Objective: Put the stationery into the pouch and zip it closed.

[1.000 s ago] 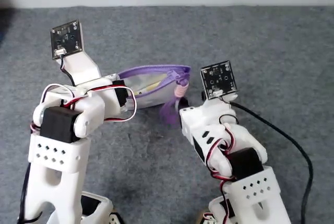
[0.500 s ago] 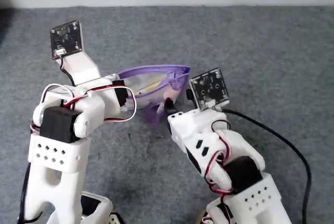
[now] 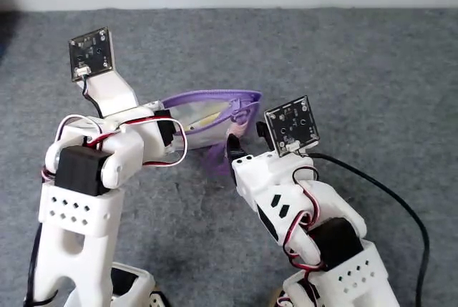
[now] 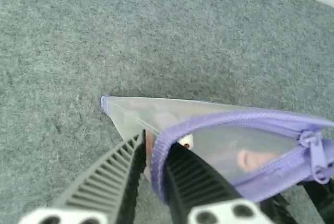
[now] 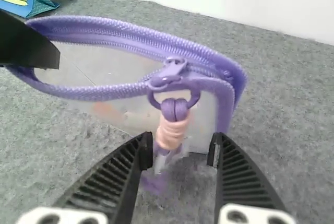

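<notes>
Pouch [image 3: 202, 125] of clear plastic with a purple zipper stands upright about midway across the grey table [image 3: 358, 71], between the two arms. The left gripper [image 4: 155, 143] is pinched tight on the zipper edge at one end of it. At the other end the slider [image 5: 172, 70] sits close to the corner, and the mouth gapes open from there toward the left arm. The right gripper [image 5: 181, 141] has its fingers spread on either side of the dangling zipper pull [image 5: 169, 127], one finger just beside it. Through the clear wall a pinkish item [image 4: 245, 158] shows; I cannot tell what it is.
</notes>
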Robot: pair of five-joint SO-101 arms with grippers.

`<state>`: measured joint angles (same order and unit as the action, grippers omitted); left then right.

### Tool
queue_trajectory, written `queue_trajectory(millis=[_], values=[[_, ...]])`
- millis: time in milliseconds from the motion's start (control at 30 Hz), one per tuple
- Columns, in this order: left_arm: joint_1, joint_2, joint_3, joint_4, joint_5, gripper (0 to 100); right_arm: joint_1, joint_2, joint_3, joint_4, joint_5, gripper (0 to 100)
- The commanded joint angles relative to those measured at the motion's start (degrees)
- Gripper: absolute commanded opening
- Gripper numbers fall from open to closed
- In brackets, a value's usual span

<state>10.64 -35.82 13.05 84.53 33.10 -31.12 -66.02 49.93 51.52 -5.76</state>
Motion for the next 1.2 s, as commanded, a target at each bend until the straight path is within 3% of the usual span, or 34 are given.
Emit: queue_trajectory(millis=[0,367,700,900,1167], values=[[0.4,-0.4,-2.5,-0.4,0.5,1,0.7,-0.4,-0.4,-2.3,0.8,17.1],[0.4,-0.4,-2.5,-0.4,0.5,1,1.5,4.0,-0.8,-6.0,0.9,5.9],[0.4,-0.4,-2.5,-0.4,0.5,1,1.5,4.6,-0.7,-6.3,1.0,6.0],[0.4,-0.4,-2.5,-0.4,0.5,1,1.5,4.6,-0.7,-6.4,3.4,15.8],[0.4,-0.4,-2.5,-0.4,0.5,1,1.5,4.0,-0.7,-6.4,3.8,7.2]])
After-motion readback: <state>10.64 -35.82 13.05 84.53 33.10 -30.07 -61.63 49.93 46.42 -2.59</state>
